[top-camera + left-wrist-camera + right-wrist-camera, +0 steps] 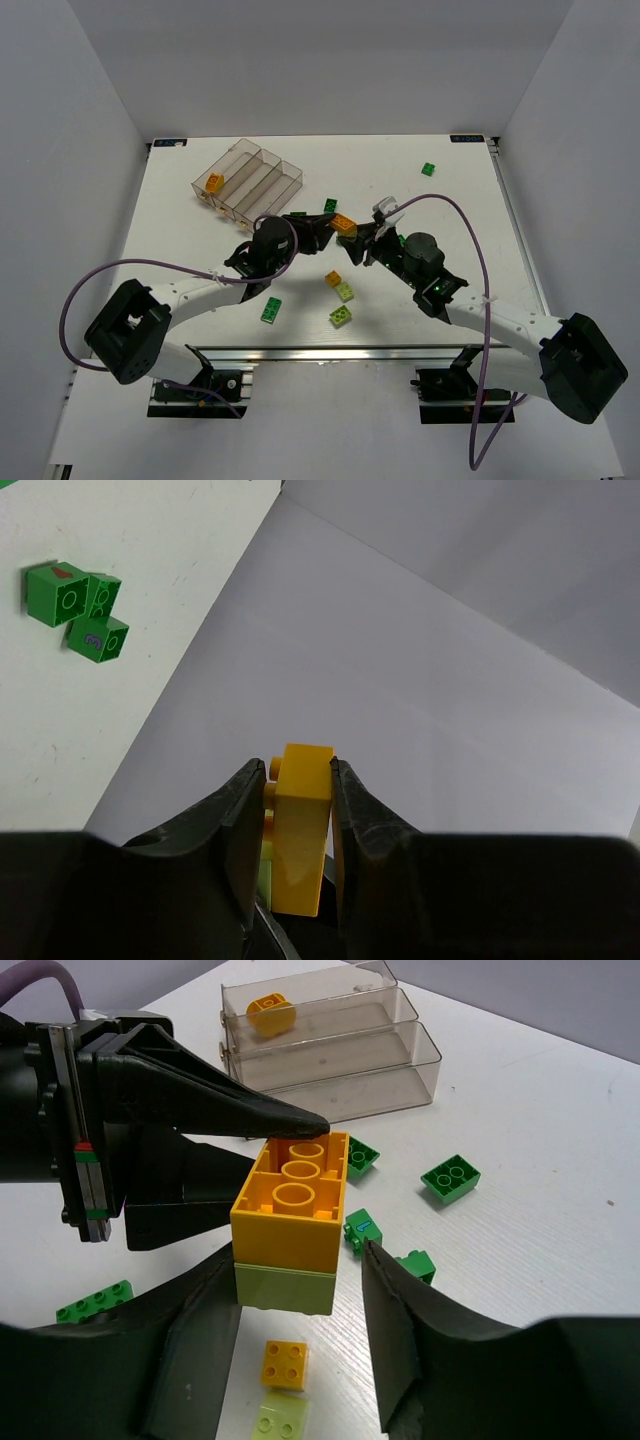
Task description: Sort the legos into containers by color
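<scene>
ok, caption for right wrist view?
Left gripper holds a yellow brick stacked on a lime brick, which the open right gripper straddles.

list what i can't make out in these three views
- top view: the lime green plastic brick is hidden beneath the orange-yellow studded plastic brick and between the left end effector and right end effector
- left wrist view: that end effector's black body fills the bottom of the frame
- right wrist view: the clear plastic compartment tray runs off the top edge; the right end effector covers part of a long green brick
</scene>
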Robot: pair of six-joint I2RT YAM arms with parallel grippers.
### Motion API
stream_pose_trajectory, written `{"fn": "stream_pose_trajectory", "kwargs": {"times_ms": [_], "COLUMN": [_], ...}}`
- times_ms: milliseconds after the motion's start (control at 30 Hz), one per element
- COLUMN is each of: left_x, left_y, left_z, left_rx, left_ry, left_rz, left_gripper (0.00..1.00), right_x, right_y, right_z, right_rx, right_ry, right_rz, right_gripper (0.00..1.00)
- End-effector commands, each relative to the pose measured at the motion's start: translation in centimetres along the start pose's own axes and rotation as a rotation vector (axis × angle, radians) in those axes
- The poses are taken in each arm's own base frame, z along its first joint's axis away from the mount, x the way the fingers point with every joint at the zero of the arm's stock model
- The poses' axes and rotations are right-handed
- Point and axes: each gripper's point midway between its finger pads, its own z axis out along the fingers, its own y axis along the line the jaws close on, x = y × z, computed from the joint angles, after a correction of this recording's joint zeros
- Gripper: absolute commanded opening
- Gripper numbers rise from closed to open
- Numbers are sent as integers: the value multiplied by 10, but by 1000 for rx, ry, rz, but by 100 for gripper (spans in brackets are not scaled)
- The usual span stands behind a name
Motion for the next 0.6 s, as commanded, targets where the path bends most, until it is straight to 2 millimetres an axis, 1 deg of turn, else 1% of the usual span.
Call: {"fn": "stream_pose_trajectory", "kwargs": {"times_ms": [0, 67, 133, 200, 233, 267, 300, 367, 400, 567], "left_x": [5, 6, 7, 7, 6, 7, 6, 6, 6, 5], "left_y": [-4, -5, -7, -8, -10, -15, -16, -16, -18, -20], "left_z": [-1, -1, -2, -2, -2, -4, -5, -6, -6, -8], "left_rx": [26, 29, 36, 42, 50, 73, 83, 86, 95, 108], "left_ry": [11, 14, 17, 15, 13, 16, 17, 19, 18, 14], "left_rz": [-19, -20, -22, -26, -27, -36, -44, -47, -47, -51], "left_gripper": [0, 0, 0, 0, 0, 0, 0, 0, 0, 0], "right_x": [-19, -18, -18, -16, -15, -15, -14, -14, -12, -10], "right_y": [0, 1, 3, 5, 5, 5, 6, 5, 11, 12], "right_z": [4, 3, 3, 2, 2, 1, 1, 0, -1, -2], "right_rx": [7, 1, -7, -21, -20, -20, -22, -20, -50, -58], "right_ry": [-69, -67, -67, -61, -58, -55, -53, -53, -49, -42], "right_rz": [3, 1, 4, 6, 6, 12, 15, 15, 14, 19], "right_gripper": [51, 46, 44, 37, 36, 32, 30, 28, 28, 24]}}
